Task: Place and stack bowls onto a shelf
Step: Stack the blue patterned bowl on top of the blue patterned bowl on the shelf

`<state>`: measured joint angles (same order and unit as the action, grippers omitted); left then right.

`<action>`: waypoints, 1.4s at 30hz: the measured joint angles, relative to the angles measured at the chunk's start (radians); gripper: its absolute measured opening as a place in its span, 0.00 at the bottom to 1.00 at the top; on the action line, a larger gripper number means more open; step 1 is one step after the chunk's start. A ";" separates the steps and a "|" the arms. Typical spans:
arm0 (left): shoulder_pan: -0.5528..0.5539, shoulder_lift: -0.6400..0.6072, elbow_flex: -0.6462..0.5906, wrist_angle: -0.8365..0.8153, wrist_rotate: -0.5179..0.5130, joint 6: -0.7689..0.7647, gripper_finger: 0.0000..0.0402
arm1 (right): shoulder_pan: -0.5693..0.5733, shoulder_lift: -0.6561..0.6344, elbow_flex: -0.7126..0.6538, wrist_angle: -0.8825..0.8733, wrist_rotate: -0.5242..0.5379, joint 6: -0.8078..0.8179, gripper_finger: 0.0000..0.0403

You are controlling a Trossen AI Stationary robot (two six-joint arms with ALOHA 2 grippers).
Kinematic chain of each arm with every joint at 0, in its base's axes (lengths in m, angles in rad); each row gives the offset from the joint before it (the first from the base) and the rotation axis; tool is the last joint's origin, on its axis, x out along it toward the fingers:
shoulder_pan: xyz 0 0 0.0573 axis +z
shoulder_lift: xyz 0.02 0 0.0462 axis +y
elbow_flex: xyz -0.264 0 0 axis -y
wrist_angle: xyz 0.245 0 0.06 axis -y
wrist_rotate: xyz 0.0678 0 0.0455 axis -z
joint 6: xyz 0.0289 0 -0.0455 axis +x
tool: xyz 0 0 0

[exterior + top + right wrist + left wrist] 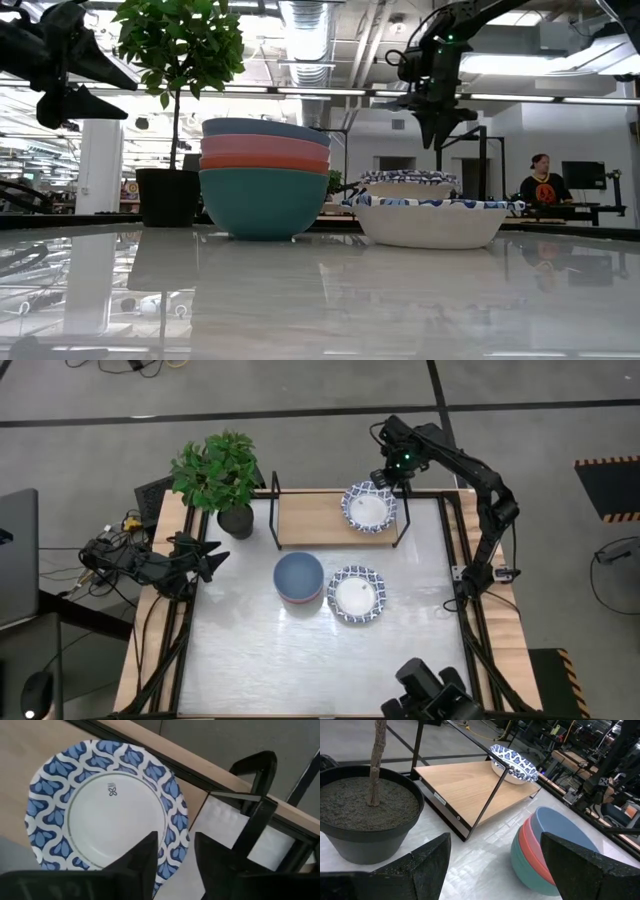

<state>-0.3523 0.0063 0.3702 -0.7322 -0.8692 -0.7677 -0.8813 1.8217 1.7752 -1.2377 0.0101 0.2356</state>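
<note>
A white bowl with a blue patterned rim point(368, 508) rests on the right end of the wooden shelf point(315, 518); it also shows in the right wrist view point(107, 810). My right gripper point(384, 482) hovers above that bowl's far right rim, fingers pointing down and slightly apart, empty point(175, 847); in the low view point(437, 135) it is clear of the bowl point(408, 180). A stack of teal, red and blue bowls point(298, 578) and a second patterned bowl point(356, 595) sit on the table in front of the shelf. My left gripper point(212, 560) waits open at the table's left, level, pointing at the stack point(555, 850).
A potted plant in a dark pot point(236, 520) stands at the shelf's left end, close to my left gripper. The shelf's black wire end frames point(276, 510) rise at both ends. The plank's left and middle point(470, 785) are bare. A person point(541, 178) stands far behind the table.
</note>
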 joint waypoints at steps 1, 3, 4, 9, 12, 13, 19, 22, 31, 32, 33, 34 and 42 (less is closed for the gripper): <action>0.000 0.000 0.000 0.000 0.000 0.000 0.73 | -0.001 0.000 0.000 0.003 -0.001 0.000 0.40; 0.000 0.000 0.000 0.000 0.000 0.000 0.73 | 0.002 -0.003 0.000 0.008 -0.012 0.001 0.42; 0.000 0.000 0.000 0.000 0.000 0.000 0.73 | 0.005 -0.007 0.000 0.009 -0.027 0.000 0.43; 0.000 0.000 0.000 0.000 0.000 -0.003 0.73 | 0.063 -0.050 0.000 0.005 -0.188 0.001 0.43; 0.000 0.000 0.000 0.000 0.006 -0.003 0.73 | 0.134 -0.081 0.000 -0.035 -0.259 0.009 0.43; 0.000 0.000 0.000 0.000 0.008 -0.003 0.73 | 0.166 -0.092 0.000 -0.048 -0.263 0.011 0.43; 0.000 0.000 0.000 0.000 0.008 -0.003 0.73 | 0.407 -0.111 0.000 -0.130 -0.150 0.098 0.42; 0.000 0.000 0.000 0.000 0.008 -0.003 0.73 | 0.533 -0.109 -0.014 -0.143 -0.040 0.155 0.42; 0.000 0.000 0.000 -0.004 0.009 -0.001 0.73 | 0.742 -0.105 -0.270 -0.105 0.017 0.401 0.42; 0.000 0.000 0.000 -0.004 0.009 0.001 0.73 | 0.748 -0.105 -0.310 -0.097 0.016 0.421 0.42; 0.000 0.000 0.000 -0.003 0.009 0.003 0.73 | 0.753 -0.105 -0.347 -0.076 0.015 0.438 0.42; 0.000 0.000 0.000 -0.004 0.009 0.003 0.73 | 0.753 -0.105 -0.386 -0.050 0.010 0.451 0.42; 0.000 0.000 0.000 -0.003 0.036 0.003 0.73 | 0.710 -0.104 -0.567 0.171 -0.063 0.464 0.42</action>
<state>-0.3523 0.0067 0.3702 -0.7357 -0.8330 -0.7643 -0.1716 1.7176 1.2087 -1.0668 -0.0529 0.7001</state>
